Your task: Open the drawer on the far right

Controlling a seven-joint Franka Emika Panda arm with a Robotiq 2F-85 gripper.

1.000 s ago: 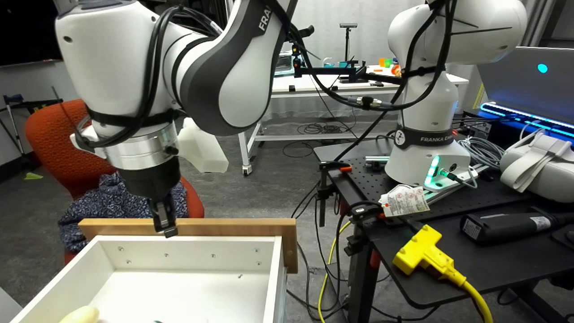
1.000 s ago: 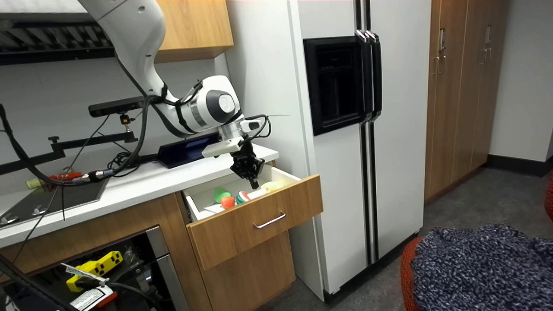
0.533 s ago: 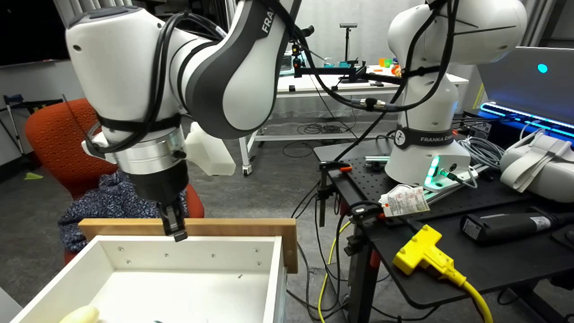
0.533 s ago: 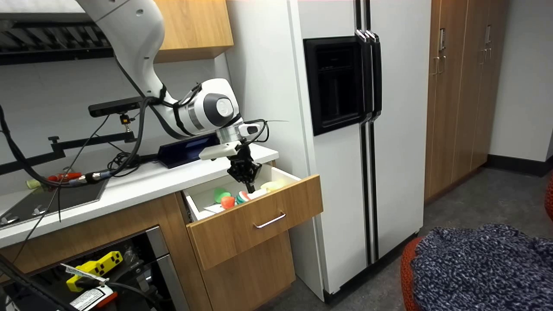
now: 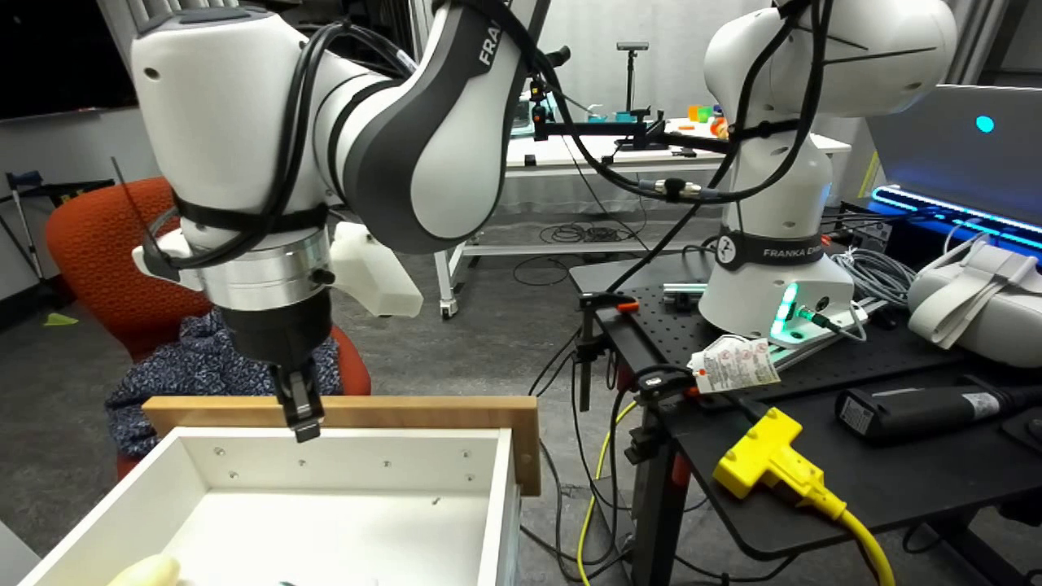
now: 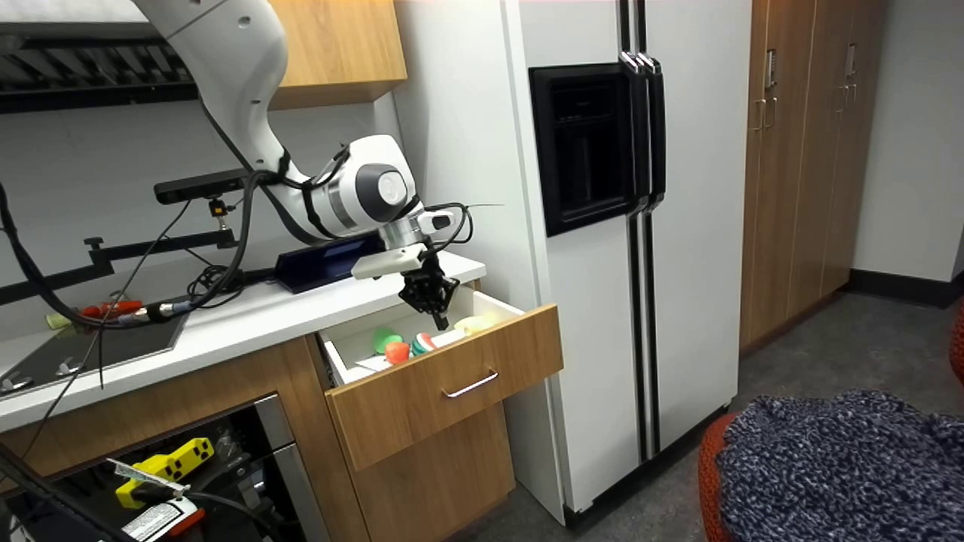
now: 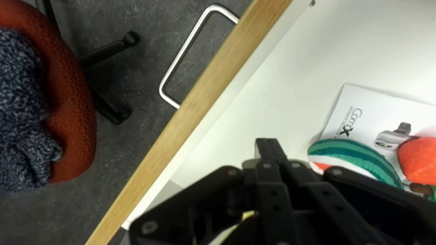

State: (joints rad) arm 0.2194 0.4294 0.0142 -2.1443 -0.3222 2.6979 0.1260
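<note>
The drawer (image 6: 444, 388) stands pulled out of the wooden cabinet, its white inside exposed in every view. A metal handle (image 7: 180, 56) juts from its front, outside the pale wood rim (image 7: 190, 105). My gripper (image 7: 269, 144) is shut, fingertips together with nothing between them. It points down over the drawer's inside, just behind the front panel, and the handle is apart from it. In an exterior view the gripper (image 5: 304, 427) overlaps the drawer's front wall (image 5: 350, 456); whether it touches cannot be told.
A striped watermelon toy (image 7: 357, 158), a red toy (image 7: 419, 161), a printed card (image 7: 371, 112) and a pale yellow item (image 6: 474, 324) lie inside the drawer. An orange chair (image 5: 114, 252) stands beyond its front. The white fridge (image 6: 587, 339) flanks the cabinet; a white counter (image 6: 301, 316) runs above.
In an exterior view my gripper shifts right, then back left, ending slightly lower than a second ago. It stays shut. The drawer has not moved.
</note>
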